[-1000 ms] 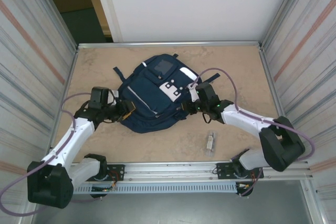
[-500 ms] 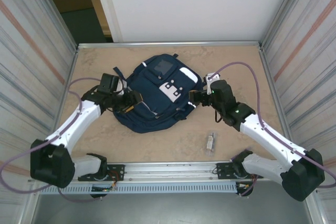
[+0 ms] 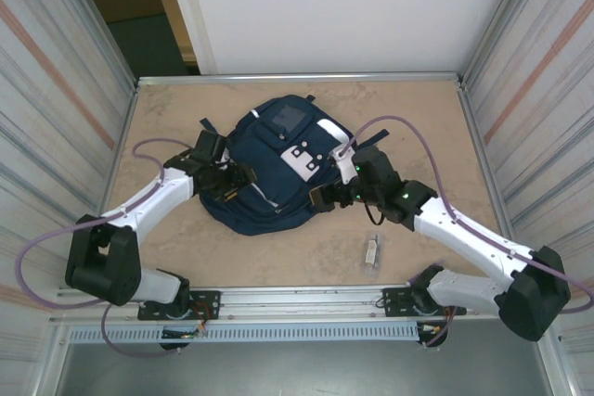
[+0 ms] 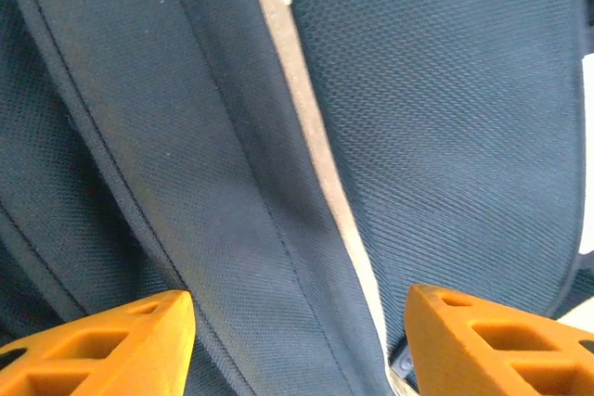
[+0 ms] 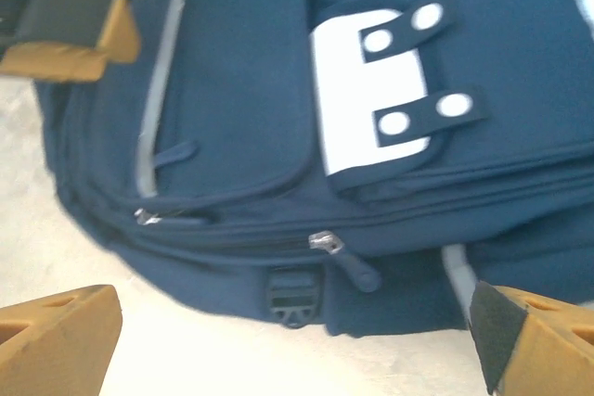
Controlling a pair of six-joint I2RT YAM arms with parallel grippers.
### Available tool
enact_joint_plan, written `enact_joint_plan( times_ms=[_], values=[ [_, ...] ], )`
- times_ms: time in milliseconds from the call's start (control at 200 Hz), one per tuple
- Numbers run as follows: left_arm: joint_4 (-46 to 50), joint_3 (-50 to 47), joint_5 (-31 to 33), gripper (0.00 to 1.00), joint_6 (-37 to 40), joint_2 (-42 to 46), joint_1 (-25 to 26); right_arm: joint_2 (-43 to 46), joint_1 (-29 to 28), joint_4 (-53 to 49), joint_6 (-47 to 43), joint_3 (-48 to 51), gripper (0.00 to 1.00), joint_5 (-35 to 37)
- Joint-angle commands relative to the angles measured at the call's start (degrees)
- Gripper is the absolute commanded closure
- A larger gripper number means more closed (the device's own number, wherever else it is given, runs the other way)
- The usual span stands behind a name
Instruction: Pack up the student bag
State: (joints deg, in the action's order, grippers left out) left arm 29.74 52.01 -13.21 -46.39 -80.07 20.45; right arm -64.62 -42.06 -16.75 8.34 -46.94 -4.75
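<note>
The student bag (image 3: 274,169), navy with white patches and a grey front panel, lies flat in the middle of the table. My left gripper (image 3: 238,184) hovers over its left side. In the left wrist view the gripper (image 4: 302,350) is open, with flat navy fabric and a pale zipper line (image 4: 311,136) between its orange fingers (image 4: 102,345). My right gripper (image 3: 323,198) is at the bag's lower right edge. In the right wrist view that gripper (image 5: 297,340) stands wide open just short of the bag's edge, facing a zipper pull (image 5: 343,257) and a black buckle (image 5: 294,299).
A small silver object (image 3: 371,250) lies on the table near the front right. Corrugated metal walls close in both sides, and a rail (image 3: 297,299) runs along the near edge. Bare tabletop (image 3: 418,127) shows right of and behind the bag.
The left arm swung from beside the bag to over its left side and its jaws widened. The right gripper opened wide, lifted back, then returned to the bag's lower right edge.
</note>
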Motion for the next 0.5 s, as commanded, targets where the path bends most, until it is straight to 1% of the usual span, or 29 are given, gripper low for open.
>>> enact_joint_plan(
  times_ms=[0,70,160,261,351,446,496],
  values=[
    [-1.79,1.44,2.76,0.39,-1.62,-0.93,0.96,-2.77,-1.12,0.61,-5.12,-0.69,0.04,-4.41],
    [-2.50,0.60,5.77,0.42,-2.69,-0.03,1.52,-4.74,-1.16,1.32,-6.86,-1.04,0.05,-8.51],
    [-3.69,0.18,6.62,0.44,-3.18,-0.57,1.55,-8.30,-1.28,2.01,-8.56,-2.25,0.07,-12.99],
    [-3.02,-0.15,6.65,0.40,-3.70,-1.47,1.78,-12.32,-2.13,1.69,-10.63,-5.18,0.08,-14.07],
    [-0.70,-1.29,9.19,0.35,-5.83,-1.32,1.98,-14.51,-2.52,0.41,-11.11,-7.28,0.08,-13.35],
    [2.46,0.54,11.47,0.34,-5.85,-2.37,1.88,-15.68,-2.65,2.35,-11.35,-6.75,0.09,-14.22],
    [3.40,1.39,12.13,0.34,-5.83,-3.16,1.88,-16.46,-2.90,1.29,-11.77,-7.51,0.10,-14.56]
  ],
)
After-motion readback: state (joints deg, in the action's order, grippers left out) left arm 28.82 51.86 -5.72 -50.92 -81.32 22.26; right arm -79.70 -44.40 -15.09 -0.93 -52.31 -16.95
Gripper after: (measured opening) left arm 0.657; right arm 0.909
